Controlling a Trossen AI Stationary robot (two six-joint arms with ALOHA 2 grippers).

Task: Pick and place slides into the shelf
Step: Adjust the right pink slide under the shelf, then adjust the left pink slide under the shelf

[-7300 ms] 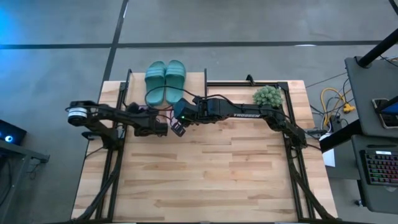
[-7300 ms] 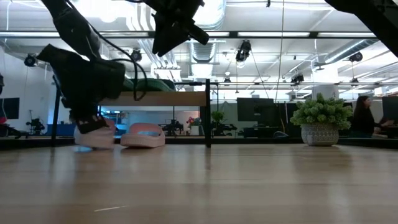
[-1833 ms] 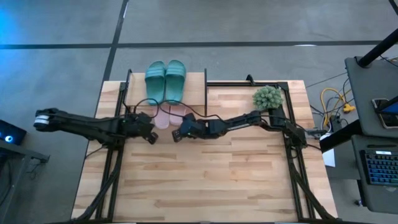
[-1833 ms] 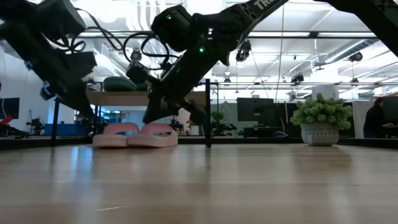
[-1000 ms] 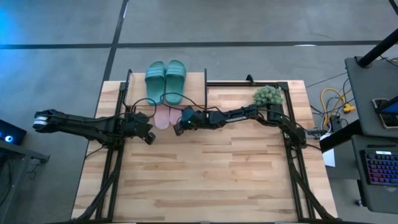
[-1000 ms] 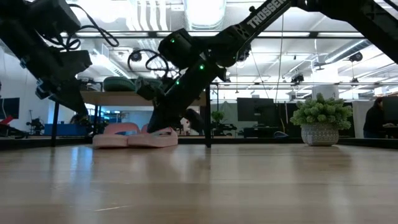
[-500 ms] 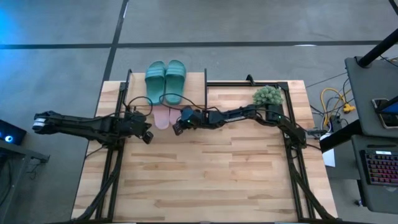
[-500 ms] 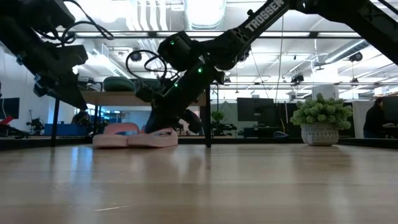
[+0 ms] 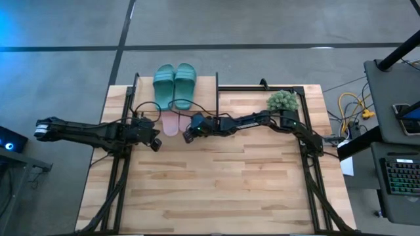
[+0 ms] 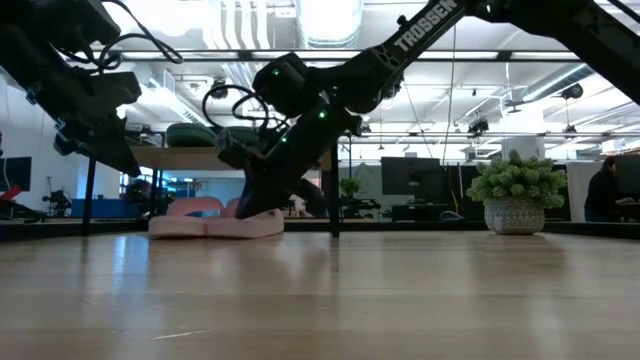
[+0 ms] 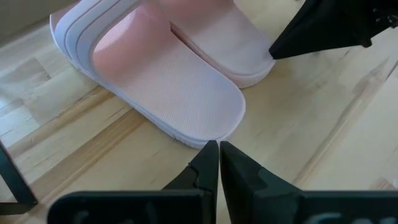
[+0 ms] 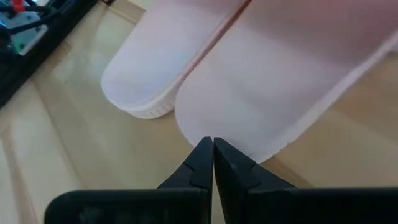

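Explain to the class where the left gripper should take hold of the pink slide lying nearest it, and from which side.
Probably the heel rim. The pink slide lies flat, sole down, its rounded heel end pointing at the left gripper, whose fingers are shut. Open them, come in low from the heel side, one finger over the footbed and one under; the strap sits farther off.

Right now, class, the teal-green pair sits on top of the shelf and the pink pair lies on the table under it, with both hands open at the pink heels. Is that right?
Not quite. The left hand and the right hand are shut, fingertips together, as each wrist view shows. The rest holds: the teal-green pair is on top of the shelf, the pink pair lies on the table under it.
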